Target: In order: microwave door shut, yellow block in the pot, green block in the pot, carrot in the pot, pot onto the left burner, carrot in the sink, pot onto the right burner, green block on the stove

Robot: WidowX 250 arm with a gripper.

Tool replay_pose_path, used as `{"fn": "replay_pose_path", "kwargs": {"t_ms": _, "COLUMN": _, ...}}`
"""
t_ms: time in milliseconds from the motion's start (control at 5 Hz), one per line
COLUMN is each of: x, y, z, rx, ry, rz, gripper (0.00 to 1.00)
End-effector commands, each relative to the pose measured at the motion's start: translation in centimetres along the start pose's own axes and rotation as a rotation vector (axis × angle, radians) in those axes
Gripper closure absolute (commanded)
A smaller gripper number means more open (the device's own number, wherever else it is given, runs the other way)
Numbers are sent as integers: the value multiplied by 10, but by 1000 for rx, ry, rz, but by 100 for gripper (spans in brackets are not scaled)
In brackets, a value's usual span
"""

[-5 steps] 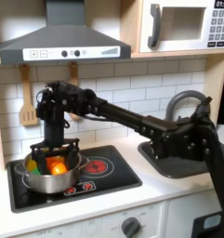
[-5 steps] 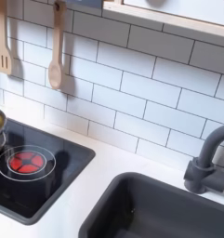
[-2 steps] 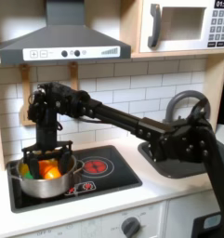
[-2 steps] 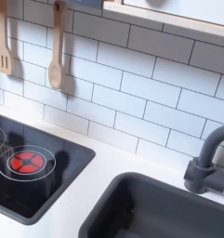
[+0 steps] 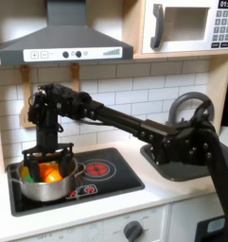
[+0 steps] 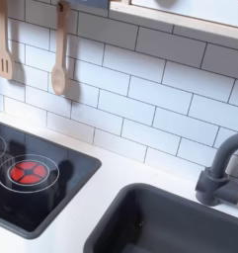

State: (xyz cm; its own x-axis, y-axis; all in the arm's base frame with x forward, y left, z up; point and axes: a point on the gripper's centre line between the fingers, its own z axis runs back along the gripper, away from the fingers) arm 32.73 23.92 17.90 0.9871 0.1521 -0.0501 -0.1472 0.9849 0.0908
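Steel pot [image 5: 46, 180] on stove [image 5: 106, 184] at first exterior view's left burner; carrot [image 5: 51, 172], green block [image 5: 27, 174] inside. Gripper [image 5: 51, 158] over pot, fingers open. Microwave door [image 5: 179, 25] shut.

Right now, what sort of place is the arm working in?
Most likely a toy play kitchen: a black stove with red ring burners, a small microwave set overhead, and a dark sink with a curved faucet.

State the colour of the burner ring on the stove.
Red, on the black stove; the burner ring shows best in the second exterior view.
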Motion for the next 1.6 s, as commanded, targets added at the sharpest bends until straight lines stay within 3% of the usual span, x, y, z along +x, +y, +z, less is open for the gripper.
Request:
{"fn": "replay_pose_path", "kwargs": {"t_ms": 0, "x": -2, "y": -12, "z": -4, "rx": -13, "ry": 14, "rz": 9, "gripper": 0}}
{"fn": "replay_pose_path", "kwargs": {"t_ms": 200, "x": -4, "y": -20, "z": 2, "rx": 0, "ry": 13, "rz": 31, "gripper": 0}}
{"fn": "replay_pose_path", "kwargs": {"t_ms": 400, "x": -6, "y": -24, "z": -8, "rx": -16, "ry": 36, "rz": 24, "gripper": 4}}
{"fn": "replay_pose_path", "kwargs": {"t_ms": 600, "x": -8, "y": -24, "z": -7, "rx": -7, "ry": 30, "rz": 31, "gripper": 100}}
{"fn": "replay_pose_path", "kwargs": {"t_ms": 800, "x": -6, "y": -25, "z": -2, "rx": 4, "ry": 10, "rz": 22, "gripper": 100}}
{"fn": "replay_pose_path", "kwargs": {"t_ms": 1200, "x": -3, "y": -31, "z": -2, "rx": -11, "ry": 5, "rz": 11, "gripper": 100}}
{"fn": "replay_pose_path", "kwargs": {"t_ms": 1400, "x": 0, "y": -29, "z": 7, "rx": -3, "ry": -4, "rz": 10, "gripper": 0}}
